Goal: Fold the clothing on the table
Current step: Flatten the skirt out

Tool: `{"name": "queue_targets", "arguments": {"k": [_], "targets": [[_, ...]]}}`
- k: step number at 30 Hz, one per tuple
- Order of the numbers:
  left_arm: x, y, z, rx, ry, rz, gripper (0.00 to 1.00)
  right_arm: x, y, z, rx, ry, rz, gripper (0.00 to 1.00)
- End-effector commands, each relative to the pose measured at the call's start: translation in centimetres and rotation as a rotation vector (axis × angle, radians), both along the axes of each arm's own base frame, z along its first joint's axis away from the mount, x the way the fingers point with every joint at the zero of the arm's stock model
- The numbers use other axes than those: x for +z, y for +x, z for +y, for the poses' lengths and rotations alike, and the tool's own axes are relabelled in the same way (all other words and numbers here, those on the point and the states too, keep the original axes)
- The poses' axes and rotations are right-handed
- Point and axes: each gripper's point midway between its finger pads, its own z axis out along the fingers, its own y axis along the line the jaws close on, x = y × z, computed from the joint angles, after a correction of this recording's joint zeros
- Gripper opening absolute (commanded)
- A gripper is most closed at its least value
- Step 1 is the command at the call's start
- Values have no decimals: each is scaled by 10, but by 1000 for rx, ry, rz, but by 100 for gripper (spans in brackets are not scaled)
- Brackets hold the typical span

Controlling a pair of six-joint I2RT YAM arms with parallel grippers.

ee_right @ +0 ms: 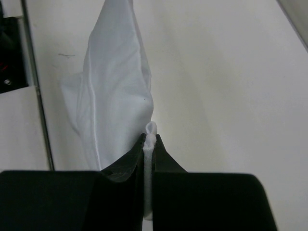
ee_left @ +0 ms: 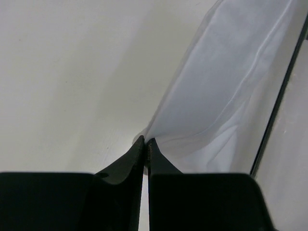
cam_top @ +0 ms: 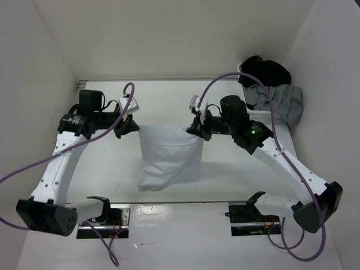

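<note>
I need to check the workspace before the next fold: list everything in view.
clothing: one, white, mid-table, stretched between both grippers.
black garment: one, black, far right corner.
grey garment: one, grey, just nearer than the black one.
table: one, white, under everything.
cables: two, purple, one per arm.
left arm, right arm: white, bases at near edge.
left gripper: black, shut on the clothing's left corner.
right gripper: black, shut on its right corner.
</note>
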Motion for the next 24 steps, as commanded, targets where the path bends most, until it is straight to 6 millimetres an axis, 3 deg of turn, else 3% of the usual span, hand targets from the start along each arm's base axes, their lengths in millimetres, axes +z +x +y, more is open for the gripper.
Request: {"name": "queue_targets", "arguments": {"k": [1,5,6,11,12,14,15,17,18,20,24], "targets": [[-8,39,3,71,21,-29,8,3,44,-4,-147,34,-70,0],[-19,70,7,135,46,-8,8,-7,70,-4,-201,24,-81,0],[-20,82,8,147,53,-25,7,-20,78,-4,-224,3,-69,0],[-26,119,17,248,78,-48,4,-42,116,-12,-311,-8,-63,0],[-29,127,18,258,85,-51,4,-55,120,-10,-310,-28,-38,0],[-32,140,20,281,89,-58,4,-56,132,-12,-333,-37,-52,0],[-35,145,22,301,93,-55,4,-69,141,-13,-357,-61,-41,0],[-30,161,27,338,111,-86,4,-72,155,-16,-395,-71,-48,0],[-27,167,29,359,112,-97,4,-87,159,-16,-404,-97,-25,0],[-21,184,40,429,137,-135,2,-85,173,-19,-444,-82,-47,0],[-2,205,51,520,136,-227,2,-108,200,-36,-558,-127,-44,0]]}}
